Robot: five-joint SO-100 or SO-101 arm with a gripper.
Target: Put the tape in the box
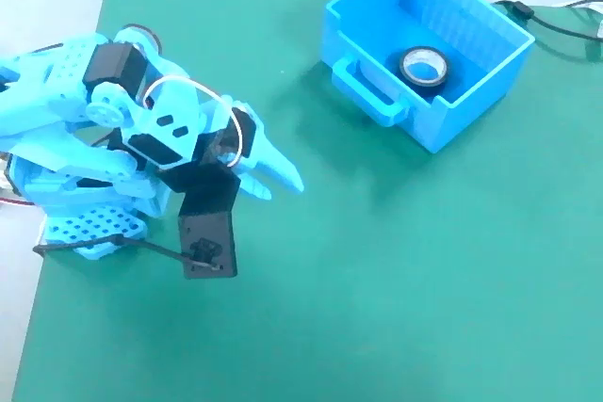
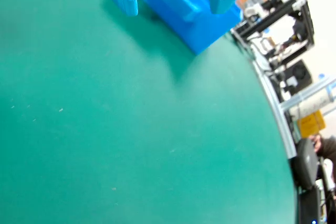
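The blue box [image 1: 450,120] stands at the back right of the green mat, its loop handle facing left in the fixed view. The black tape roll [image 1: 426,67] with its pale core lies flat on the box floor. The light-blue arm is folded at the left, and my gripper [image 1: 283,190] hangs low over the mat, well left of the box, with its jaws a little apart and nothing between them. In the wrist view the fingertips [image 2: 126,1] come in from the top edge around my gripper [image 2: 173,9], and the box [image 2: 199,27] shows beyond them. The tape is hidden in that view.
A black cable [image 1: 556,25] runs off the mat behind the box. The arm base [image 1: 89,228] sits at the mat's left edge. In the wrist view, metal frames and gear [image 2: 278,19] stand beyond the mat's right edge.
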